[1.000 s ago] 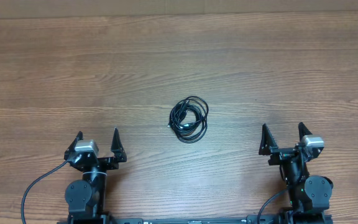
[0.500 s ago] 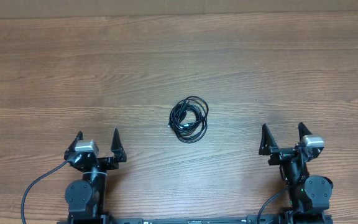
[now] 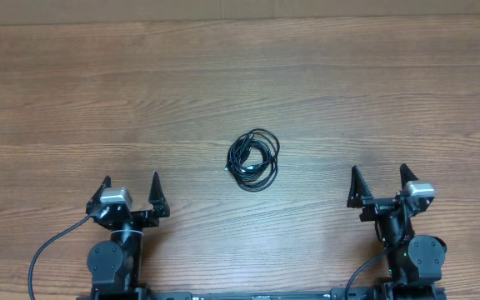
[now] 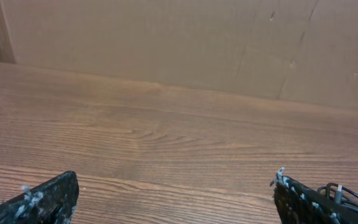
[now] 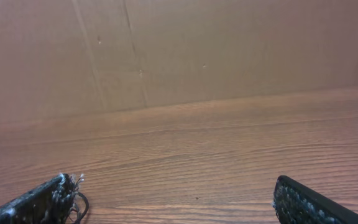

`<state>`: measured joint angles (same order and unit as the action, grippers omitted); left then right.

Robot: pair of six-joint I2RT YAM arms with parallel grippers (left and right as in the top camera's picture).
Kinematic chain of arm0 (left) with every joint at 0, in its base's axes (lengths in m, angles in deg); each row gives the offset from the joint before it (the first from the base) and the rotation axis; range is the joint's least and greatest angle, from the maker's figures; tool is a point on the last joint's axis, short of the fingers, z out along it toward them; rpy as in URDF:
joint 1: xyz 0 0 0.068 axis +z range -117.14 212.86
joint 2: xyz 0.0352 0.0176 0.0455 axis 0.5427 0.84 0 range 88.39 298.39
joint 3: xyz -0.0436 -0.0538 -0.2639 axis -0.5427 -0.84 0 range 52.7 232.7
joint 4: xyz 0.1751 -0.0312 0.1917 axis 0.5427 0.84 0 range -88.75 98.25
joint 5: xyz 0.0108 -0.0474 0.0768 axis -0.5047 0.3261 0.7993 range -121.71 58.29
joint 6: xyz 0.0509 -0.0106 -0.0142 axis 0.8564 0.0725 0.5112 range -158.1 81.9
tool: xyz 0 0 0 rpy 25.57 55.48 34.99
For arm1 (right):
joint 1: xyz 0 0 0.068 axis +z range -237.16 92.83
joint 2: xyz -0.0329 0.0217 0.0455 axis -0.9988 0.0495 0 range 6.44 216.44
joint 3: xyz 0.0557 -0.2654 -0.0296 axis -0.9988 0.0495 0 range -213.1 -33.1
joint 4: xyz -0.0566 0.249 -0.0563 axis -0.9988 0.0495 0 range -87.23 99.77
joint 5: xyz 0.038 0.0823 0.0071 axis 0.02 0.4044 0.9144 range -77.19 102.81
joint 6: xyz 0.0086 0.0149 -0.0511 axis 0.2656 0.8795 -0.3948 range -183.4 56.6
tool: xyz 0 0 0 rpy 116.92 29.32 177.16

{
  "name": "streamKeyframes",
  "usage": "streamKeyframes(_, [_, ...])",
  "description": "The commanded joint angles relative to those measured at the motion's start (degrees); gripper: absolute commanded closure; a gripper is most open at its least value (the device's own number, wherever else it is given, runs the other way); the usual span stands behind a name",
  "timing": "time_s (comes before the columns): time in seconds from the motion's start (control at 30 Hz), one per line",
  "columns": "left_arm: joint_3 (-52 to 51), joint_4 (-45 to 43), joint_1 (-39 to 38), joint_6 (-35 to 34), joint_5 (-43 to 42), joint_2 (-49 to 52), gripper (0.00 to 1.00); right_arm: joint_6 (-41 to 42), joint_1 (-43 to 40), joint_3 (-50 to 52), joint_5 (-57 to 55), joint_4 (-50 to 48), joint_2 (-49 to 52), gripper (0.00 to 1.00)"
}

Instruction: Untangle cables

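The cables (image 3: 253,160) lie as one small bundle of thin black coils in the middle of the wooden table, a small plug end poking out at its left. My left gripper (image 3: 130,190) is open and empty near the front left, well apart from the bundle. My right gripper (image 3: 377,182) is open and empty near the front right, also apart from it. In the left wrist view a bit of the cables (image 4: 347,191) shows behind the right finger. In the right wrist view a loop of the cables (image 5: 79,205) shows beside the left finger.
The wooden table (image 3: 240,83) spreads all round the bundle. A brown cardboard wall (image 4: 185,43) stands at the table's far edge; it also shows in the right wrist view (image 5: 185,50). Thick black arm cables (image 3: 48,250) run at the front edge.
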<state>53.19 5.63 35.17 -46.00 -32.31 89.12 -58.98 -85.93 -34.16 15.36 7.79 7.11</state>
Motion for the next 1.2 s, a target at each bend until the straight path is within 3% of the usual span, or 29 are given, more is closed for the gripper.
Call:
streamKeyframes(0.0, [-0.20, 0.09, 0.31, 0.83, 0.59, -0.48, 0.00, 0.11, 0.37, 0.59, -0.11, -0.35, -0.50, 0.00])
streamKeyframes(0.93, [0.28, 0.20, 0.31, -0.81, 0.57, -0.48, 0.00, 0.28, 0.37, 0.57, 0.09, -1.70, -0.50, 0.00])
streamKeyframes(1.17, [4.42, 5.49, 0.31, -1.09, 1.18, -0.15, 0.00, 0.28, 0.37, -1.55, -1.25, 1.68, -0.48, 0.00])
